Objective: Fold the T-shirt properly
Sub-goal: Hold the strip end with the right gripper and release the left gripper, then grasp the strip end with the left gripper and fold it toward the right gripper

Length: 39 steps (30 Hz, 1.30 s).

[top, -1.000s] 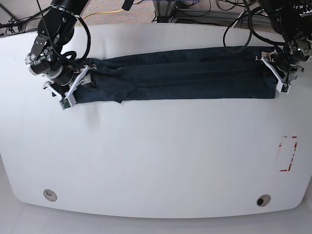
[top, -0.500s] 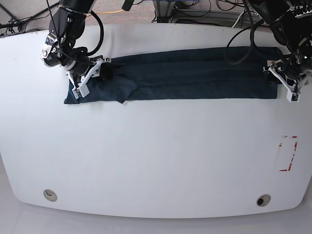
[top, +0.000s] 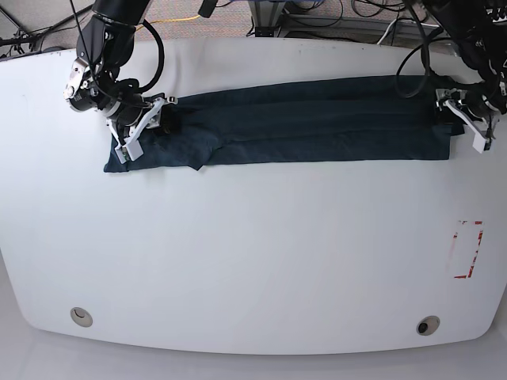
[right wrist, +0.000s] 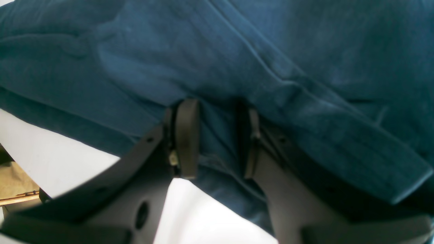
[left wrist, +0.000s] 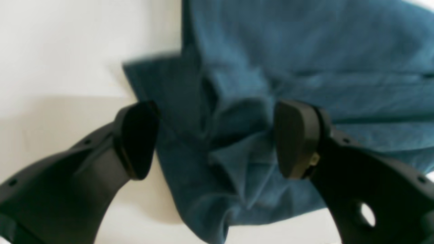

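The dark navy T-shirt (top: 317, 119) lies on the white table as a long folded band running left to right. My right gripper (top: 142, 125) is over its left end; in the right wrist view the gripper (right wrist: 218, 139) is part shut above the T-shirt (right wrist: 237, 51), with no cloth pinched between the fingers (right wrist: 186, 135). My left gripper (top: 465, 119) is at the shirt's right end. In the left wrist view the gripper (left wrist: 217, 139) is open, its pads (left wrist: 298, 135) straddling the bunched end of the T-shirt (left wrist: 305, 51).
The white table (top: 253, 253) has a red-marked rectangle (top: 467, 249) near its right edge and round holes at the front left (top: 79, 317) and front right (top: 428, 325). Cables and frames lie beyond the far edge.
The right arm has moved down and inward from the shirt's left tip onto the cloth, leaving that end flat. The left arm has stayed nearly in place by the right end.
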{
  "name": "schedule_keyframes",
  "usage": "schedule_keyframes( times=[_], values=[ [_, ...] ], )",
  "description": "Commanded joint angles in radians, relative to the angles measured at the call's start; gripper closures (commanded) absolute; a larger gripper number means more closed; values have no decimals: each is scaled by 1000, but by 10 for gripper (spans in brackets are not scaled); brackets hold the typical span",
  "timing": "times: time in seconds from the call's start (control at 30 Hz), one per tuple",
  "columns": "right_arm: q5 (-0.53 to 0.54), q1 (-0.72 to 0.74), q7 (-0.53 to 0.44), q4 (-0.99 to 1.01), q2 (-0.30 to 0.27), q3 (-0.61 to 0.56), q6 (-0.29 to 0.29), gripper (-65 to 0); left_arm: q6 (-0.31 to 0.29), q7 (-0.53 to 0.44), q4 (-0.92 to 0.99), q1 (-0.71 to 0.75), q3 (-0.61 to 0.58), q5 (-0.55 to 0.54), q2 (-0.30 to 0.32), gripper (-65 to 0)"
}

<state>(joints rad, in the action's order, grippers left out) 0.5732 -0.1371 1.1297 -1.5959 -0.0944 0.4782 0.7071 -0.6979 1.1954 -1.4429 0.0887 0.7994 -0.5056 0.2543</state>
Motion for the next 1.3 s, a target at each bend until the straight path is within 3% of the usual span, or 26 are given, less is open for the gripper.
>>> schedule_keyframes(
  times=[0.0, 0.27, 0.37, 0.43, 0.57, 0.6, 0.8, 0.97, 1.1, 1.27],
  values=[
    [-42, 0, 33, -10, -12, 3, -9, -181, 0, -4, 12, 6, 5, 0, 23, -496],
    [-42, -6, 33, -50, -8, 3, -9, -181, 0, -4, 18, 30, -22, -1, 15, -494],
    [-42, -6, 34, -50, -8, 3, -9, -181, 0, -4, 18, 30, -45, -1, -3, -457],
    [-42, -6, 34, -50, -8, 3, -9, -179, 0, -5, 18, 30, -45, 6, -23, -339],
    [-42, -6, 34, -50, -8, 3, -9, -179, 0, -39, 14, 33, -47, 8, -45, -32],
    [-42, -6, 34, -50, -8, 3, -9, -179, 0, -44, 11, 35, -48, 8, -51, -13],
    [-42, -9, 34, -50, -6, 3, -9, -178, 0, -47, -189, 79, -58, 6, -69, -36],
    [-42, -14, 34, -50, -6, 3, -9, -178, 0, -45, -411, 130, -143, 6, -97, -36],
    [-42, -16, 34, -50, -6, 3, -9, -178, 0, -45, -539, 181, -277, 5, -97, -38],
    [-42, -17, 34, -50, -6, 3, -9, -178, 0, -45, -552, 187, -447, 2, -118, -40]
  ],
)
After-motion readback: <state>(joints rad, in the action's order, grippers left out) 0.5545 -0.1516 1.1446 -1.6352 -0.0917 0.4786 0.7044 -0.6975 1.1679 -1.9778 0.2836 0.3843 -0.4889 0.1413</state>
